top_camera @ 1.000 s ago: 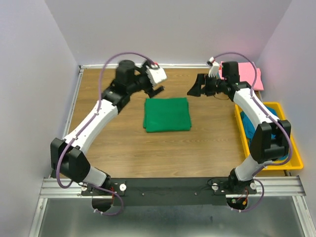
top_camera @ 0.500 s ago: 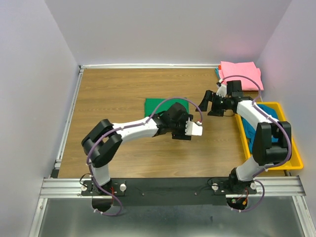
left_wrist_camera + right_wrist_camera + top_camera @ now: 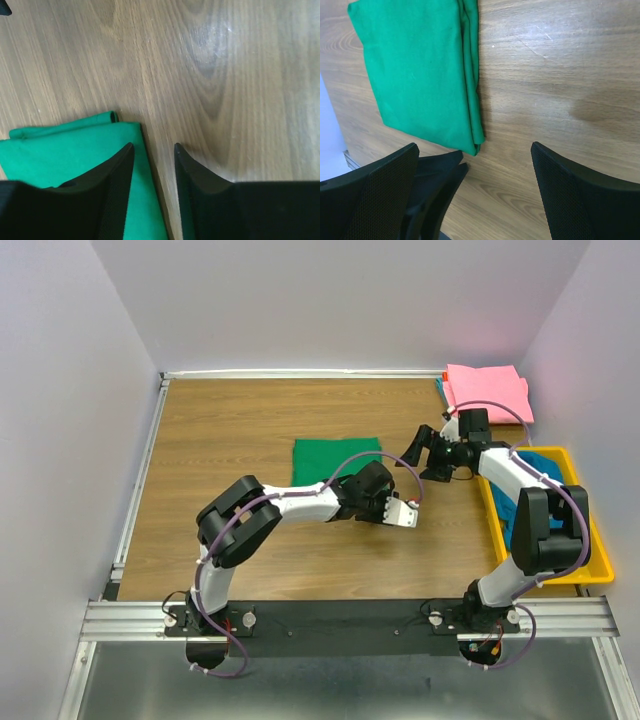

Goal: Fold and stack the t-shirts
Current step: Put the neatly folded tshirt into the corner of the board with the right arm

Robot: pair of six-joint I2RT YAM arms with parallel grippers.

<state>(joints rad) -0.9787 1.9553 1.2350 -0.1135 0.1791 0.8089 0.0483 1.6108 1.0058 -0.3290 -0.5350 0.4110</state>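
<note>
Currently holding the left gripper (image 3: pixel 153 150) low at the near right corner of the folded dark green t-shirt (image 3: pixel 335 453), which is lying mid-way across the wooden table (image 3: pixel 220 430). Keeping one finger (image 3: pixel 117 190) over the fabric and the other over bare wood, with the shirt's side edge passing up between them. Leaving only a narrow gap between these fingers and clamping nothing. Not showing, in the wrist view, whether the tips are touching cloth or wood.

Holding the right gripper (image 3: pixel 474 145) off the shirt's right side, spread wide and carrying nothing, looking down on the same green fold.

Differing from half a second ago mainly in the left arm (image 3: pixel 290 502): drawing the elbow in toward the shirt and shifting the wrist slightly right and toward the near edge. Differing far more from one second ago: then hanging both grippers along the shirt's far edge with the whole green rectangle exposed, now covering its near right part. Leaving the shirt where it was in both earlier views, and the right gripper nearly unmoved over the last half second.

Keeping the pink t-shirt (image 3: pixel 487 390) folded in the far right corner, well apart from the green one. Keeping the teal-blue t-shirt (image 3: pixel 550 465) bunched inside the yellow tray (image 3: pixel 570 578), partly hidden behind the right arm (image 3: pixel 520 475).
</note>
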